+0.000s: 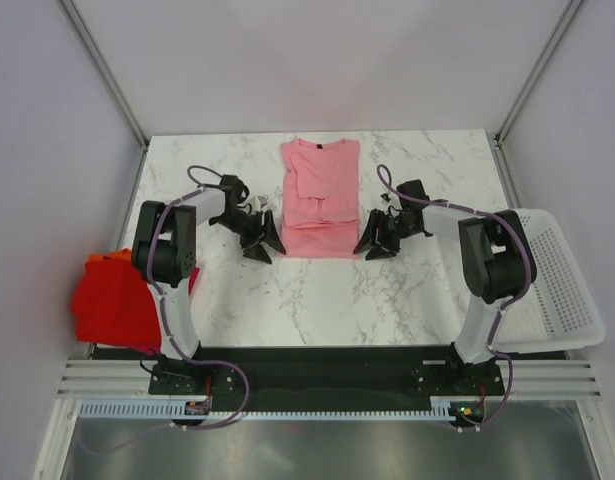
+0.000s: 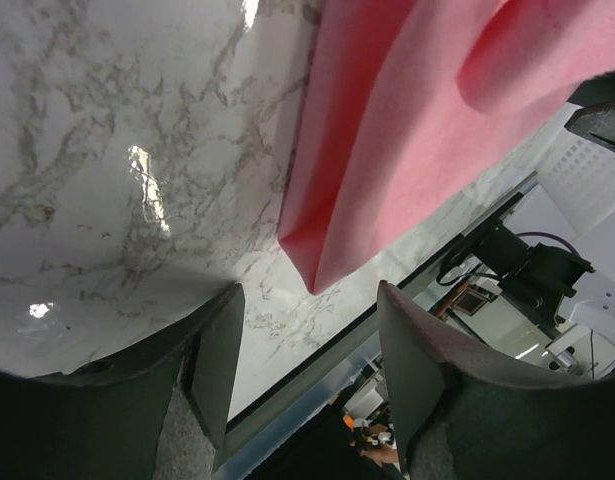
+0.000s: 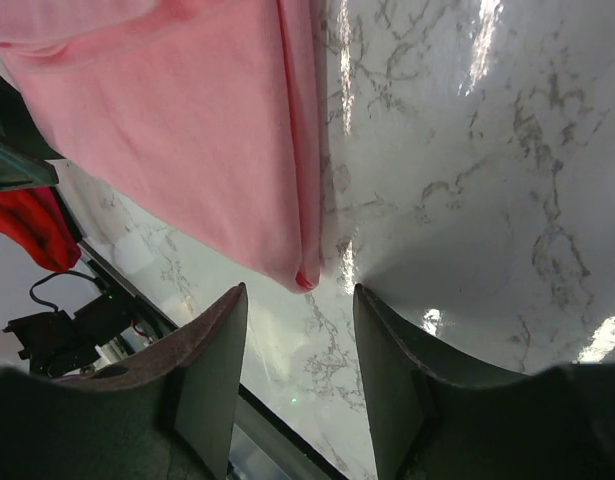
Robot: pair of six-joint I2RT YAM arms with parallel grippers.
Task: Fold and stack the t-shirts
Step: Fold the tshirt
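Pink cloth is what the next move turns on. The light pink t-shirt lies flat in the middle of the tabletop. Its long axis runs near to far, with the collar at the far end, the sleeves tucked in and the hem end nearest the arms.

The jaws of the left arm sit just off the shirt's near left corner. The jaws of the right arm sit just off its near right corner. In each wrist view that corner of the shirt lies just ahead of the gap between the jaws, at tabletop level.

Both pairs of jaws are spread and hold nothing. Neither arm is clearly nearer, as they mirror each other across the shirt. I judge that a fold along the long axis would need both corners taken together and carried toward the far end.

By count:
- one pink shirt
- one red t-shirt at the tabletop's near left edge, overhanging it
- one orange t-shirt showing as a sliver at the red one's far edge
- one white perforated basket at the right
- two arms
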